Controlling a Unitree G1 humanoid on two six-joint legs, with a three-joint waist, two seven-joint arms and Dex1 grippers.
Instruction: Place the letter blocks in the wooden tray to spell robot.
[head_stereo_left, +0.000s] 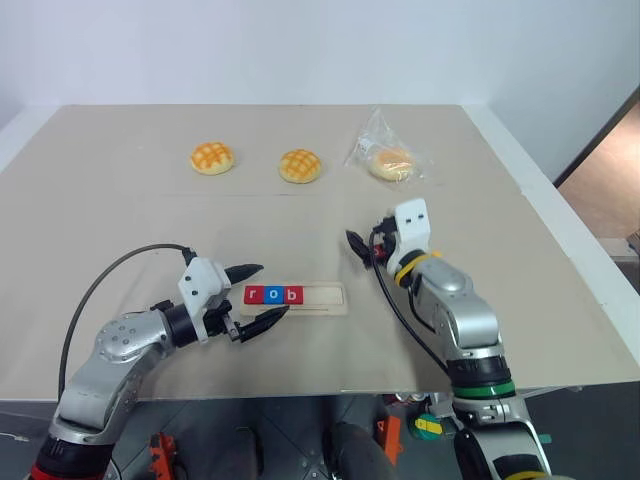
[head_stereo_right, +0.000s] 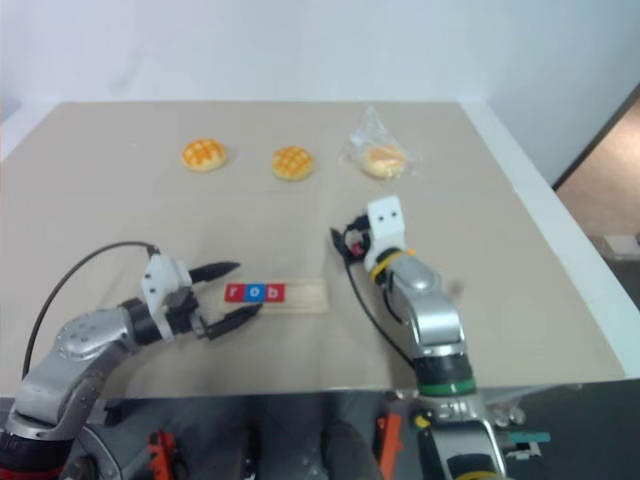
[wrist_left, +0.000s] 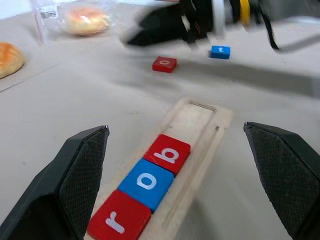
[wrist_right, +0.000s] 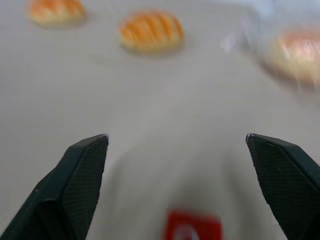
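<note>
Right gripper (wrist_right: 175, 145) hangs with its fingers spread wide and empty, low over the table (head_stereo_left: 120, 210) with a red o tile (wrist_right: 192, 227) just ahead of it; a blue t tile (wrist_left: 220, 51) lies near that one. Left gripper (head_stereo_left: 255, 298) is also spread, empty, at the left end of the wooden tray (head_stereo_left: 325, 296), where 3 tiles (head_stereo_left: 273, 294) already read r, o, b. Each tile looks light, stiff and thin, so I judge a pinch across 2 opposite edges best; a flat, smooth face may slide. Both forearms reach forward, roughly level.
</note>
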